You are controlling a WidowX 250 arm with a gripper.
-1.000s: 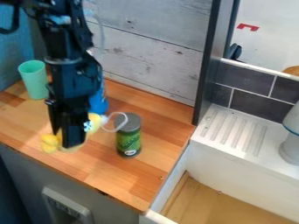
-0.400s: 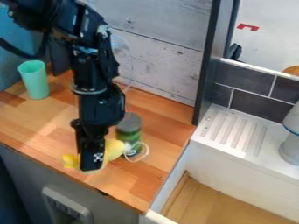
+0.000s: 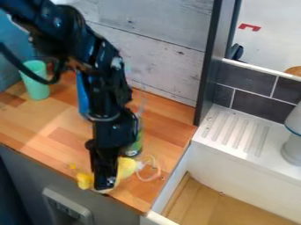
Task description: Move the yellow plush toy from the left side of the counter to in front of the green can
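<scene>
Pincer (image 3: 104, 183): clenched on yellow toy (image 3: 125, 168).
Counter (image 3: 141, 193): edge near pincer; if you dip low, toy could snag.

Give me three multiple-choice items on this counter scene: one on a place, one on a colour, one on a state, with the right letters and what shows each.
1. Where is the yellow thing?
A) By the plank wall
B) At the gripper, near the front edge of the counter
C) Behind the blue item

2. What colour is the ridged board?
A) Black
B) Orange
C) White

3. How is the cup placed?
A) Upright
B) On its side
C) Upside down

Right letters:
1 B: yellow shows on both sides of the gripper's lower end, by the front edge.
2 C: its ridges and flat parts are white.
3 A: its open rim is at the top.
</scene>
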